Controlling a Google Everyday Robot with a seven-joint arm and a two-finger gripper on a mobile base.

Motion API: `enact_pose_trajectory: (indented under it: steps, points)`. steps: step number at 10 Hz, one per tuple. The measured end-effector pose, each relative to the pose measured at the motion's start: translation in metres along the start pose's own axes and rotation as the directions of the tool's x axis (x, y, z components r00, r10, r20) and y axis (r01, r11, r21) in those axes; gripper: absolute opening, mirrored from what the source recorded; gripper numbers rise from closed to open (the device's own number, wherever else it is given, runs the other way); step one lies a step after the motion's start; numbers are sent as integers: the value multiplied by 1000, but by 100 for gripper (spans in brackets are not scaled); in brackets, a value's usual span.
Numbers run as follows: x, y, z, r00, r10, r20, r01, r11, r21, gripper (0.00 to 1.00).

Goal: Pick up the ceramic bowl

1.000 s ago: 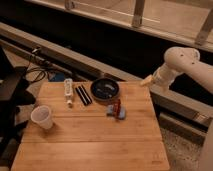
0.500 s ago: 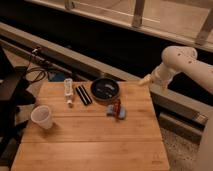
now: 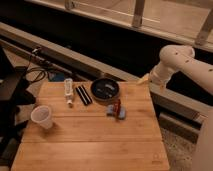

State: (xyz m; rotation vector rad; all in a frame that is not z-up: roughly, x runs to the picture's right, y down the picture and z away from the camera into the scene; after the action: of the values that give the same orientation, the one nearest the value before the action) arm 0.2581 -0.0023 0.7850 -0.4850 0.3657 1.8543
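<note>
Near the far edge of the wooden table, around its middle, sits the ceramic bowl, with nothing visible inside but gloss. The gripper hangs off the far right corner, carrying nothing; I cannot tell how open it is. It should probably descend over one rim, clear of the black bar. The plastic cup by the left edge looks empty.

The table is pale planked wood, matt. The ceramic bowl shows a glossy dark inside and a brownish rim. The cup is translucent white plastic. The gripper, off the table's far right corner, ends a smooth white arm.
</note>
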Motion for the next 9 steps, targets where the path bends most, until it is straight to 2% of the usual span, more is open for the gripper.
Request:
enact_pose_trajectory:
  steps: [2, 3, 5, 8, 9]
  points:
    - [-1, 3, 0, 1000, -4, 2, 4, 1000, -3, 80]
    - [-3, 4, -2, 1000, -12, 8, 12, 1000, -17, 80]
    - [-9, 28, 4, 999, -32, 6, 33, 997, -66, 80]
    - [3, 90, 28, 997, -62, -34, 55, 980, -191, 80]
    - [6, 101, 30, 998, -59, -31, 52, 979, -196, 80]
